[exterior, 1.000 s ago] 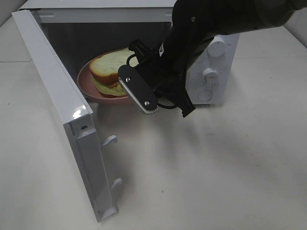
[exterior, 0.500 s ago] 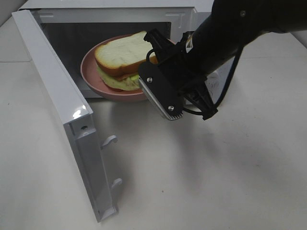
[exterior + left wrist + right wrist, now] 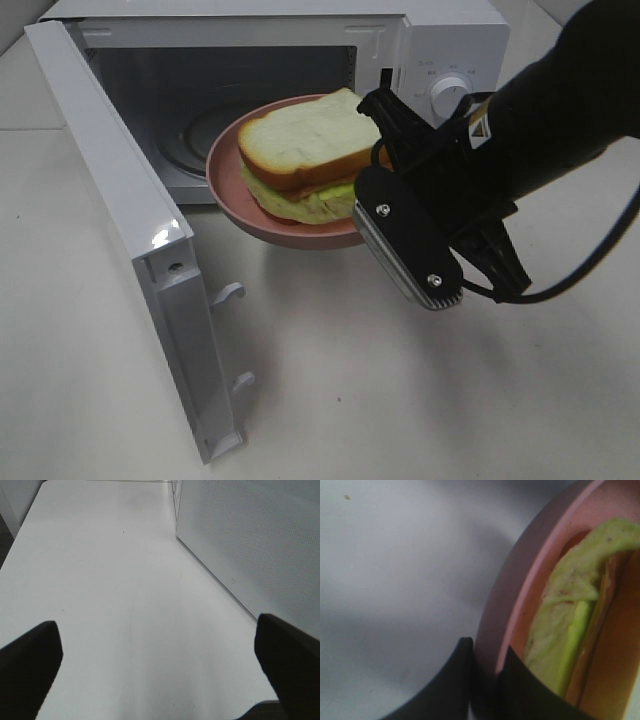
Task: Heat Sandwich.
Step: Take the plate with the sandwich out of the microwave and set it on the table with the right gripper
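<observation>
Right end effector was clamped on the plate rim at its 3 o'clock edge, holding it above the counter before the open microwave. The sandwich lay on the plate. Left end effector hung spread apart over bare counter.

White table — only the open microwave stands on it.

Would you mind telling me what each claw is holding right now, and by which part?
The right claw pinches the pink plate by its rim, sandwich on it. The left claw is open, holding nothing.
</observation>
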Robot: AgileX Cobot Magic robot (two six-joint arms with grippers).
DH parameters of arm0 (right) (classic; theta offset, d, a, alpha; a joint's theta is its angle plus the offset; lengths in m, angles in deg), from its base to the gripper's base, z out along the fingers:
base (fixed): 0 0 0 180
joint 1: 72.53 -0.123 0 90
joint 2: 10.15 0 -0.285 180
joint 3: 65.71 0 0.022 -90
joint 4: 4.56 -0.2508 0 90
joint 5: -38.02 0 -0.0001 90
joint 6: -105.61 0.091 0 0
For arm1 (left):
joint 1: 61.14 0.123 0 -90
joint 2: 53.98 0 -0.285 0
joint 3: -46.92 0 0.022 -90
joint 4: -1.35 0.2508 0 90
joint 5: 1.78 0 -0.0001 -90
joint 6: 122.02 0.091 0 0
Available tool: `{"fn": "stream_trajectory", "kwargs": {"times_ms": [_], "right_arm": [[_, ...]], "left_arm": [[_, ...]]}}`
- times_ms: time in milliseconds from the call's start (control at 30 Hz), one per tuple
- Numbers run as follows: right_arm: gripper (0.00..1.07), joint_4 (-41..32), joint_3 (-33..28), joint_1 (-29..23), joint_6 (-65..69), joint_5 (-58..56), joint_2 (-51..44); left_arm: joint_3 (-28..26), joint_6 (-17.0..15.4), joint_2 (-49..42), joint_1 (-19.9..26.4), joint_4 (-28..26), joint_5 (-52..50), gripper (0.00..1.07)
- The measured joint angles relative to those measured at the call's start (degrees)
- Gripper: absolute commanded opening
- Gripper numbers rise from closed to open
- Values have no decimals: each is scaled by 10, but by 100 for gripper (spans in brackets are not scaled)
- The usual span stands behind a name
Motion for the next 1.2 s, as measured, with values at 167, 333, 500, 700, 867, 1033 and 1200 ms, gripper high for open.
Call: {"fn": "stream_trajectory", "kwargs": {"times_ms": [167,333,500,700,867,1033,1200], "right_arm": [[0,0,-56,0,20,-1,-53],[0,0,-96,0,41,-4,-99],[0,22,-129,0,68,-26,-147],[0,48,-157,0,101,-50,-197],[0,75,-183,0,136,-78,-249],[0,100,-210,0,178,-102,-296],[0,138,-230,0,248,-115,-339]], "left_arm": [[0,0,0,0,0,0,100],[0,0,0,0,0,0,100],[0,0,0,0,0,0,100],[0,0,0,0,0,0,100],[0,0,0,0,0,0,100],[0,0,0,0,0,0,100],[0,0,0,0,0,0,100]]}}
